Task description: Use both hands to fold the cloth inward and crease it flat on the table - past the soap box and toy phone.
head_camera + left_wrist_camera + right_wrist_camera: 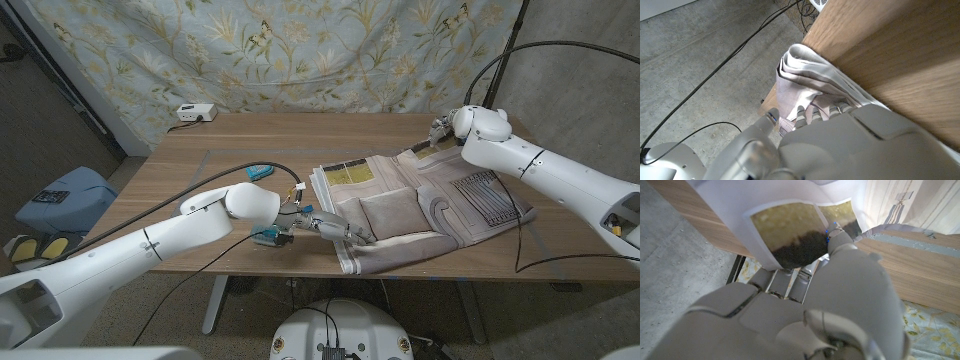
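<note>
We've got the cloth (pixel 420 205) mid-table, left hand (pixel 325 225) open at its 7 o'clock corner, right hand (pixel 440 132) pinching its 12 o'clock edge. Teal soap box (pixel 260 172) at 9 o'clock, white box (pixel 196 113) far off at 10.

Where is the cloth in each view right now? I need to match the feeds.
Head view: cloth lies right of centre on the table, between both hands.
Left wrist view: its folded edge hangs over the table edge, above the left hand.
Right wrist view: its patterned corner sits above the right hand.
Shared landmark: the wooden table.
</note>
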{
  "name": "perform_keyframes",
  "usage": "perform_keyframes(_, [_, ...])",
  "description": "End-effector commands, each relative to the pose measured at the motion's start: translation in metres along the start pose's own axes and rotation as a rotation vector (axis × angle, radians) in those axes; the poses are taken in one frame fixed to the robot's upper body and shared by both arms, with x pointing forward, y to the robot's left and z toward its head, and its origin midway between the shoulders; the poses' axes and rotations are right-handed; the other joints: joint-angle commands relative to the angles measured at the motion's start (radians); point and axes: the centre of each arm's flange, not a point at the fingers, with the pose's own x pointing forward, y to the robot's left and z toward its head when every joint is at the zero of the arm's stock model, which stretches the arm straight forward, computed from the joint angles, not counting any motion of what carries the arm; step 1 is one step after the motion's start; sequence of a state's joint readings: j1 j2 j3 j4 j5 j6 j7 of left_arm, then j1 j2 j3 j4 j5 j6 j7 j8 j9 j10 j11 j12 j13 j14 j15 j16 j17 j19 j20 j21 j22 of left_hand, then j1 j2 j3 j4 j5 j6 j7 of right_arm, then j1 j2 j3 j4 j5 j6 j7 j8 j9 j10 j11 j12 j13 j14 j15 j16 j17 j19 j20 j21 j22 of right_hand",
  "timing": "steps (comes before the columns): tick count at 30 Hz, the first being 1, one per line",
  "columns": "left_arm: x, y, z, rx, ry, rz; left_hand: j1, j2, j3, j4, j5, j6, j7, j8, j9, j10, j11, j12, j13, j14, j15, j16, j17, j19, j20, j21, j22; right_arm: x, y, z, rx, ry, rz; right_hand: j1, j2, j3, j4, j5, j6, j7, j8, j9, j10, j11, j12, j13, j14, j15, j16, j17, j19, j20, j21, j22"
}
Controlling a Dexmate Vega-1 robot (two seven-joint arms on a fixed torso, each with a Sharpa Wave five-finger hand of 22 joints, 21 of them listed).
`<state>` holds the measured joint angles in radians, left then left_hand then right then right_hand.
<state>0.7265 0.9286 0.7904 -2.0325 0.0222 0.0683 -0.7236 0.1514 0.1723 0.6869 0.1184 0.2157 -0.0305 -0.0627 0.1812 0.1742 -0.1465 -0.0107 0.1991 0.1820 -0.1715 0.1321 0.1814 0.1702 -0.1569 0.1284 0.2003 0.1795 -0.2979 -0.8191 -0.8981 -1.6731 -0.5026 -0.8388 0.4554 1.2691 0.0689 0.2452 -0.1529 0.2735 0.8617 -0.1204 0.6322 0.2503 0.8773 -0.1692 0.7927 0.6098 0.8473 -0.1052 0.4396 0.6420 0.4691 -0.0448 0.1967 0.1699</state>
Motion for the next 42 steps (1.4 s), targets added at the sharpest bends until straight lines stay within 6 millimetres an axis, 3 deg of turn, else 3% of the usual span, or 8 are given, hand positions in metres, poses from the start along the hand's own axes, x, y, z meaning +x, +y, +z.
perform_keyframes(1, [-0.003,0.002,-0.003,0.001,-0.010,0.004,0.005,-0.001,0.004,-0.009,-0.004,-0.002,-0.005,0.000,0.004,-0.002,-0.001,0.000,0.002,-0.018,0.005,-0.001,0.001,0.021,0.014,0.009,0.003,-0.005,-0.009,0.017,0.012,0.038,0.027,0.012,0.002,-0.004,0.000,0.005,0.001,0.010,-0.002,-0.001,0.037,-0.022,0.002,0.006,0.013,-0.135,-0.009,0.005,0.005,-0.016,-0.001,0.002])
perform_keyframes(14, [-0.005,0.007,-0.008,-0.005,-0.017,0.012,0.008,0.001,0.005,-0.012,-0.005,-0.002,-0.006,0.001,0.004,-0.002,-0.001,0.000,0.002,-0.018,0.004,-0.001,0.001,0.022,0.013,0.009,0.003,-0.004,-0.023,0.052,-0.040,0.048,0.046,0.022,0.006,-0.011,-0.001,0.002,0.003,0.019,-0.004,-0.007,0.043,-0.014,-0.001,0.008,0.021,-0.135,-0.017,0.011,0.006,-0.010,-0.001,0.002])
perform_keyframes(27, [-0.006,0.014,-0.018,-0.017,-0.020,0.018,0.010,0.002,0.006,-0.015,-0.006,-0.002,-0.005,0.001,0.004,-0.002,-0.001,0.000,0.002,-0.018,0.004,-0.001,0.001,0.023,0.013,0.008,0.003,0.002,-0.028,0.075,-0.066,0.061,0.062,0.029,0.008,-0.018,0.000,0.000,0.007,0.027,-0.006,-0.011,0.047,-0.012,-0.003,0.010,0.029,-0.135,-0.025,0.016,0.010,-0.007,0.000,0.002])
perform_keyframes(42, [-0.009,0.023,-0.025,-0.028,-0.027,0.026,0.013,0.004,0.006,-0.018,-0.007,-0.001,-0.005,0.001,0.004,-0.002,0.000,0.001,0.002,-0.018,0.005,0.000,0.002,0.023,0.013,0.008,0.003,-0.014,-0.032,0.099,-0.060,0.092,0.058,0.048,0.010,-0.024,-0.004,-0.002,0.012,0.044,-0.008,-0.017,0.054,0.006,-0.008,0.006,0.047,-0.135,-0.035,0.022,0.024,0.008,0.002,0.001])
